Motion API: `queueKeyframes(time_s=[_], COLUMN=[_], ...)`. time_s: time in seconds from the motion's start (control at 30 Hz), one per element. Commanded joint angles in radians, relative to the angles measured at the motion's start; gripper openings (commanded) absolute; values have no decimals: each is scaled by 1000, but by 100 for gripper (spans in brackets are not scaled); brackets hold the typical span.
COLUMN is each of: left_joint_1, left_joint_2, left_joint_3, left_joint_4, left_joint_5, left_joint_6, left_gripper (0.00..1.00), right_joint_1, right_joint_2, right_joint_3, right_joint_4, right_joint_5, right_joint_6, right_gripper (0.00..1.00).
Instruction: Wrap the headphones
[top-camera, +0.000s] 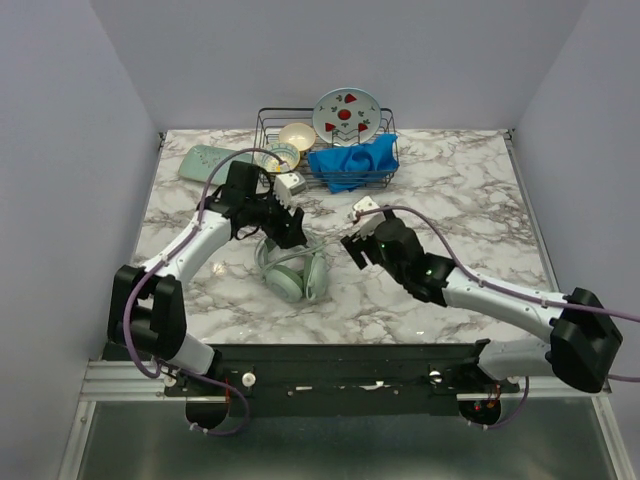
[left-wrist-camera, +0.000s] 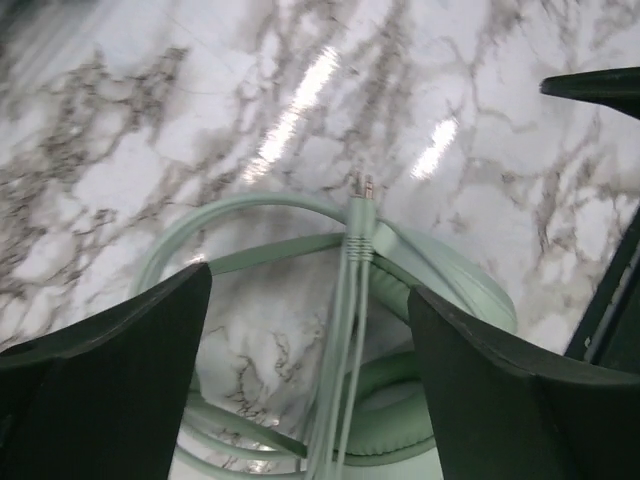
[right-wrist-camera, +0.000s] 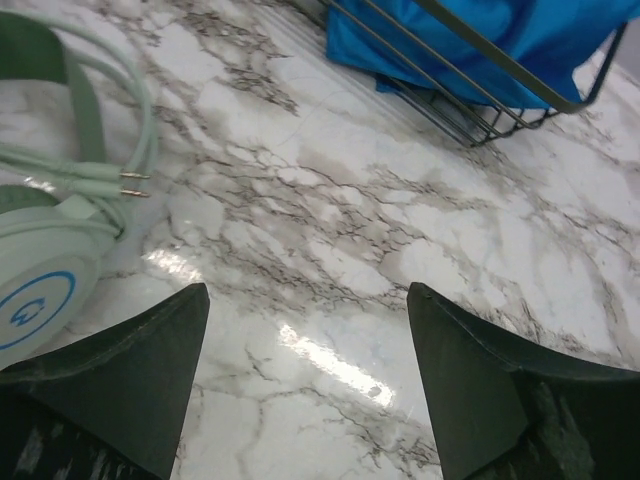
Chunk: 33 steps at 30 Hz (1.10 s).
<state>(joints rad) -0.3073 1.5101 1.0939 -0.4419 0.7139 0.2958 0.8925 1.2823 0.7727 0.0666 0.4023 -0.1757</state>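
Lying flat on the marble tabletop, the headphones sit a bit left of centre, nearer the near edge than the far one. Ear cups are side by side, with the headband arcing from them under the left gripper. The cable is doubled up and crosses the headband, its two plug tips bare on the marble. Left gripper hangs over the headband, fingers spread wide, nothing pinched; the cable runs below the gap. Right gripper is just beside the headphones on their right, fingers spread too, only bare marble under it. Wire rack stands mid far edge, holding a blue cloth, plate and bowl. Mint tray lies toward the far-left corner.
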Motion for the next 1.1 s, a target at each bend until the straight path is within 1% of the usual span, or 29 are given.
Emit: queueKeyframes(time_s=[0.0,0.03,0.2,0.23,0.33,0.47,0.5,0.57,0.6,0.67,0.8,0.93,1.03,1.07], left_joint_1=[94,111,218,237,299,430,450,496,505,530,534,534,537,537], left_joint_2=[-88,-93,-113,-114,-108,-99,-99,-102,-111,-128,-181,-206,-206,-205], left_joint_3=[26,27,29,24,0,-35,-40,-58,-68,-103,-152,-172,-177,-177], left_joint_4=[110,117,118,126,146,161,164,167,175,195,224,230,226,224], left_joint_5=[-254,-292,-474,-535,-603,-613,-611,-610,-605,-591,-547,-567,-548,-544], left_joint_6=[-115,-119,-101,-100,-106,-138,-144,-156,-156,-164,-156,-150,-153,-155], left_gripper=[96,99,99,99,99,99,99,99,99,99,99,99,99,99], right_joint_1=[-107,-153,-273,-308,-358,-420,-431,-461,-469,-490,-504,-507,-507,-507], right_joint_2=[-41,-49,-113,-121,-159,-221,-231,-268,-282,-304,-350,-370,-370,-368], right_joint_3=[-23,-33,-64,-67,-88,-122,-130,-153,-159,-180,-199,-211,-211,-210], right_joint_4=[9,7,-25,-31,-56,-62,-94,-96,-99,-99,-100,-100,-99,-99], right_joint_5=[20,4,-33,-33,-14,12,16,41,52,66,66,47,32,1], right_joint_6=[157,210,321,352,395,433,438,452,456,466,463,441,420,404], right_gripper=[89,89,91,91,91,93,93,95,98,99,100,100,100,100])
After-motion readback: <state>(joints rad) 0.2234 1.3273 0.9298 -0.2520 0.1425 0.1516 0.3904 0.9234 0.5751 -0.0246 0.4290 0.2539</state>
